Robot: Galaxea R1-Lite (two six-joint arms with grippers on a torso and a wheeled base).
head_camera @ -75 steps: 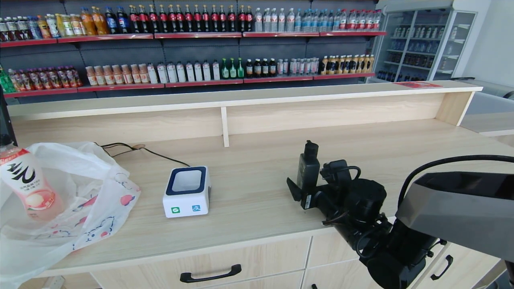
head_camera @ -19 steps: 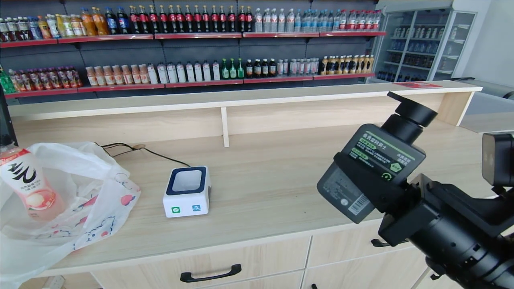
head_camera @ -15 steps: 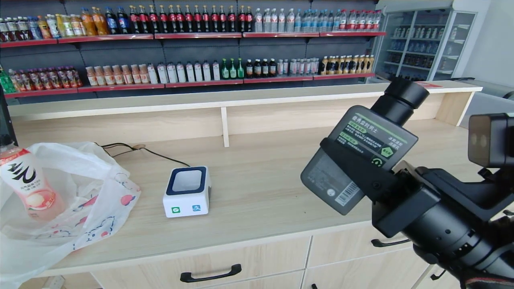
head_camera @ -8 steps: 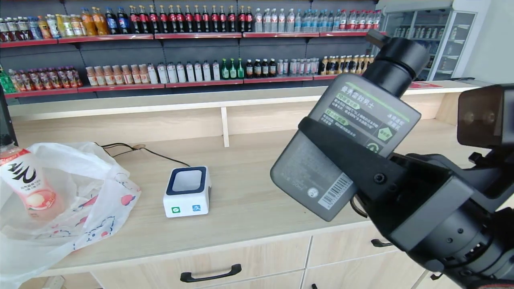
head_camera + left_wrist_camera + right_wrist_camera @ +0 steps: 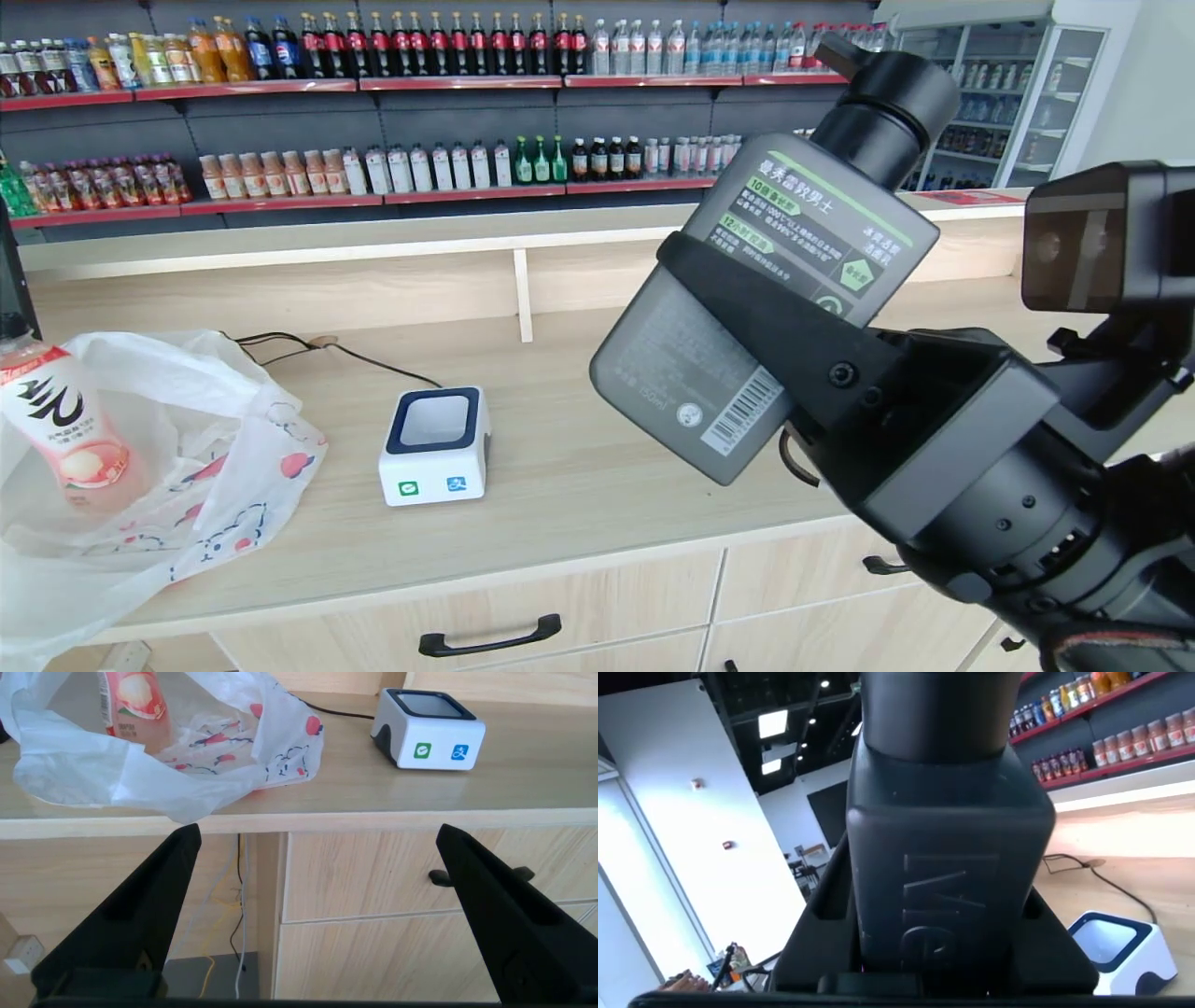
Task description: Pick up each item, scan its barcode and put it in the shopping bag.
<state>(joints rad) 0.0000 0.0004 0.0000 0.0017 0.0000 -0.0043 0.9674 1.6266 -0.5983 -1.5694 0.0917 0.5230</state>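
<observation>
Gripping the dark grey pump bottle [image 5: 810, 213] tight, the right claw [image 5: 698, 273] has one finger clamped diagonally straight across the bottle's flat face, so that claw is definitely closed on it. The bottle hangs in the air well above the wooden counter [image 5: 597, 485], tilted, with the black pump cap [image 5: 892, 93] pointing up and away and the base toward the counter. You can see a barcode [image 5: 743, 412] on the lower corner of the face turned to the head camera, with green and white label strips higher up by the shoulder. The right wrist view looks up along the bottle between the two fingers hugging its sides. Out to the left, the little white scanner [image 5: 435, 446] with the dark blue rim sits on the counter, window facing up, well apart from the bottle, and a black cable [image 5: 369, 359] runs off behind it. Further left is the printed plastic shopping bag [image 5: 238, 439], slumped open at the counter's end, with a pink peach drink bottle [image 5: 65, 420] standing inside. The left claw [image 5: 318, 835] is out of the head camera's view, held higher than the counter top, fingers spread wide with nothing in them. Drink shelves [image 5: 373, 84] line the back wall.
</observation>
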